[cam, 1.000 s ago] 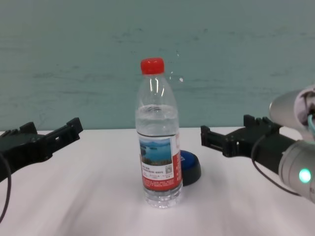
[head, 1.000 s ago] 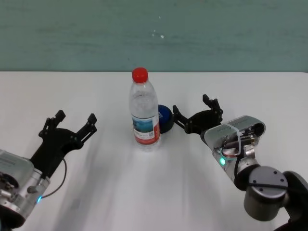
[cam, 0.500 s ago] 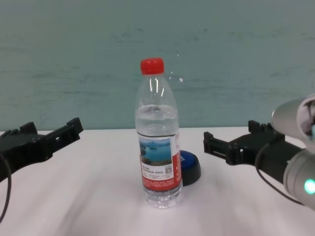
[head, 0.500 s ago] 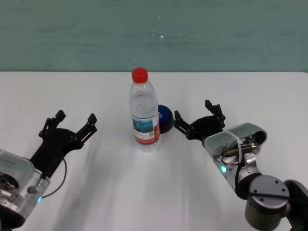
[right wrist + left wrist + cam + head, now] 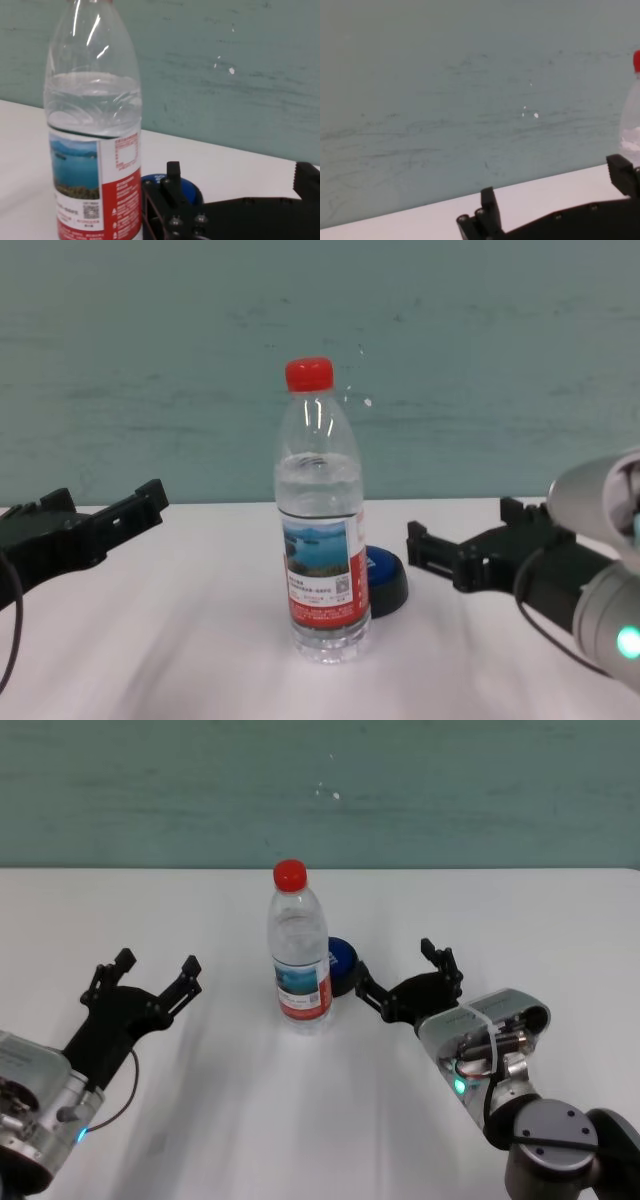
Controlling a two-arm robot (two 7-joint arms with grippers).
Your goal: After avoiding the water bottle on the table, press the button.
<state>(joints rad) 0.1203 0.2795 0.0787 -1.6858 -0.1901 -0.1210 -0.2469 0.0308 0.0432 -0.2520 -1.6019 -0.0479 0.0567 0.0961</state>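
The water bottle stands upright at the middle of the white table; it has a red cap and a lake label, and also shows in the chest view and the right wrist view. The blue button sits just behind and to the right of it, partly hidden by it. My right gripper is open, low over the table just right of the button, one finger close to it. My left gripper is open and parked at the left, well clear of the bottle.
A teal wall runs behind the table's far edge. White tabletop lies bare in front of the bottle and to both sides.
My right gripper drew back toward me. The bottle, button and left arm have not moved.
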